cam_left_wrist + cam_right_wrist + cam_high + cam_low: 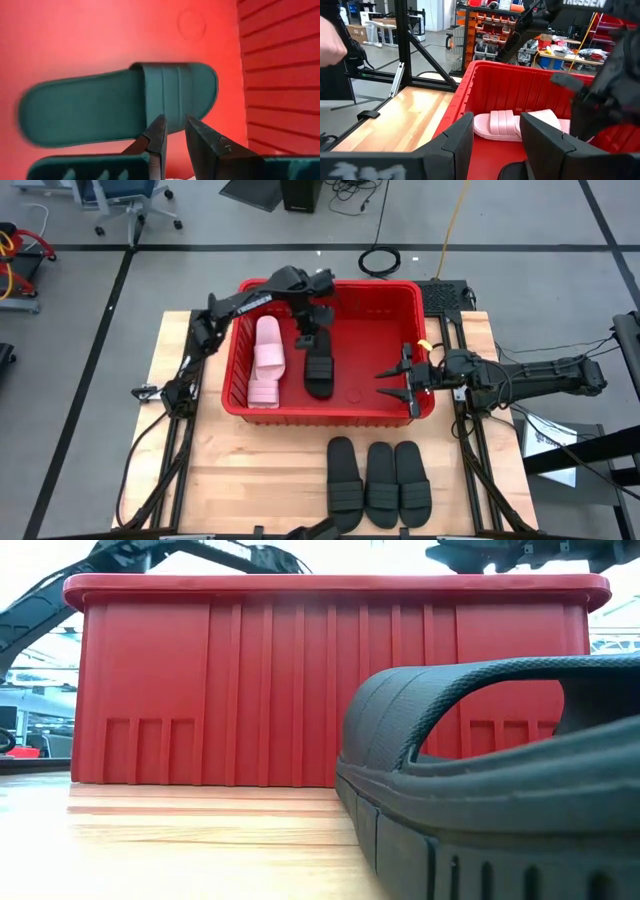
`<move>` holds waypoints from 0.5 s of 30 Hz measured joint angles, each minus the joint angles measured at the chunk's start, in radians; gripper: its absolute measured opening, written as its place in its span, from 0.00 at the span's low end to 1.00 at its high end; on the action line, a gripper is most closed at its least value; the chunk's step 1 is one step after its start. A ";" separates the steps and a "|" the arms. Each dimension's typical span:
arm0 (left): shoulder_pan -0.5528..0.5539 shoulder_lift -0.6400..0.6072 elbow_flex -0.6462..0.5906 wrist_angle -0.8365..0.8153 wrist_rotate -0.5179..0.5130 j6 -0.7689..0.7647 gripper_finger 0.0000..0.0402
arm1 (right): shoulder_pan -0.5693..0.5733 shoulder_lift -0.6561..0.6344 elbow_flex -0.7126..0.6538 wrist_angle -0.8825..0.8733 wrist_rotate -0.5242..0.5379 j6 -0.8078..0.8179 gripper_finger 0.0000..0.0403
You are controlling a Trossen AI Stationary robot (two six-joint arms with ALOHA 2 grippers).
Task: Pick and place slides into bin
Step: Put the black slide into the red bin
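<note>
The red bin [330,416] stands mid-table. In it two pinkish-white slides [266,362] lie along its left wall, and one black slide [319,368] lies flat on its sole on the floor. My left gripper [306,338] hovers just above that black slide [120,102], with its fingers a narrow gap apart and nothing between them. My right gripper [392,383] is open and empty over the bin's right side, pointing toward the pinkish slides [502,124]. Three black slides [380,480] lie side by side on the table near the front edge.
The bin's tall front wall [300,690] stands between the three loose slides and the bin floor. One black slide [480,790] lies close in front of the low camera. A person's hand [330,45] shows toward the table's front side. There is bare wood left of the bin [190,470].
</note>
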 joint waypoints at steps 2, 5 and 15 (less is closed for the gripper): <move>0.000 0.027 0.000 -0.005 -0.001 0.020 0.16 | 0.000 0.000 0.000 -0.004 0.000 0.000 0.37; 0.000 0.051 0.000 -0.006 -0.003 0.031 0.19 | 0.000 0.000 0.000 -0.009 0.000 -0.005 0.37; -0.007 0.069 0.000 0.106 -0.007 0.000 0.42 | 0.000 0.000 0.000 -0.010 0.000 -0.026 0.37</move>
